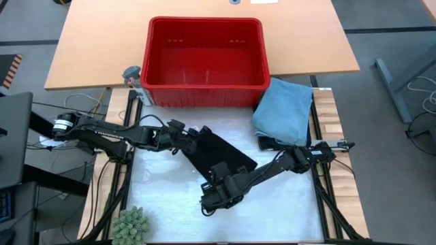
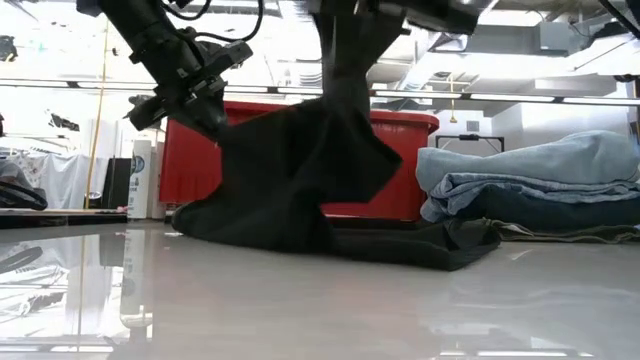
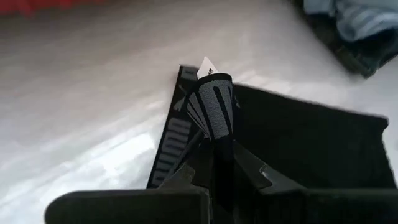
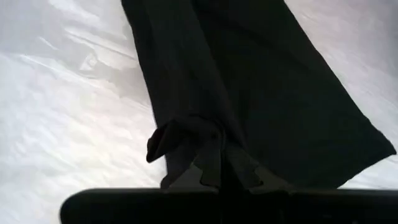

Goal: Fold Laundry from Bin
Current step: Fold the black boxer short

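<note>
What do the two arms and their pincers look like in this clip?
Both arms are dark, jointed and slim, with black cables trailing from their bases. The left pincer and right pincer are black. In the wrist views each has two dark angular fingers on a wide black crossbar. No markings are readable.

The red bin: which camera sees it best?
The high view: it looks straight down into the whole red bin. The low view shows only part of its side behind the black garment. The wrist views barely show it.
</note>
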Controlling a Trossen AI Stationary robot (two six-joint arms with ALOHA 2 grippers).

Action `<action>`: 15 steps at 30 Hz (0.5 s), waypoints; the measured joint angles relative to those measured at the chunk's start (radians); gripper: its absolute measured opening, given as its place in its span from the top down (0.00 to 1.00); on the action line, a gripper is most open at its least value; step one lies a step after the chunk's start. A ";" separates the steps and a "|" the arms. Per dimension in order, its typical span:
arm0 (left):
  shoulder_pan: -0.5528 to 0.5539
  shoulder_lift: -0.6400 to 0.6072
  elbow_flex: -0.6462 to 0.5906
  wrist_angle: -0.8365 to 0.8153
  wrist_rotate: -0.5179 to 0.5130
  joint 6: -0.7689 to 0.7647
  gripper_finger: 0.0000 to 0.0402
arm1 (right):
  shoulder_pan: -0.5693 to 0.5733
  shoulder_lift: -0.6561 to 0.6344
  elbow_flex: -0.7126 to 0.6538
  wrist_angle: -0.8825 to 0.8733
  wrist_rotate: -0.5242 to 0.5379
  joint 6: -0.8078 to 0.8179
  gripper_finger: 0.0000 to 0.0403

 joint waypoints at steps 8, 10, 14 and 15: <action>0.060 0.000 0.000 0.037 -0.001 0.056 0.97 | -0.046 0.001 0.000 -0.005 -0.041 -0.098 0.95; 0.070 0.000 0.000 0.037 -0.006 0.070 0.97 | -0.052 0.001 0.000 -0.007 -0.041 -0.108 0.95; 0.093 0.000 0.000 0.047 -0.027 0.077 0.97 | -0.065 0.001 0.000 -0.026 -0.041 -0.115 0.95; 0.097 0.001 0.000 0.060 -0.027 0.088 0.97 | -0.068 0.001 0.000 -0.025 -0.043 -0.124 0.95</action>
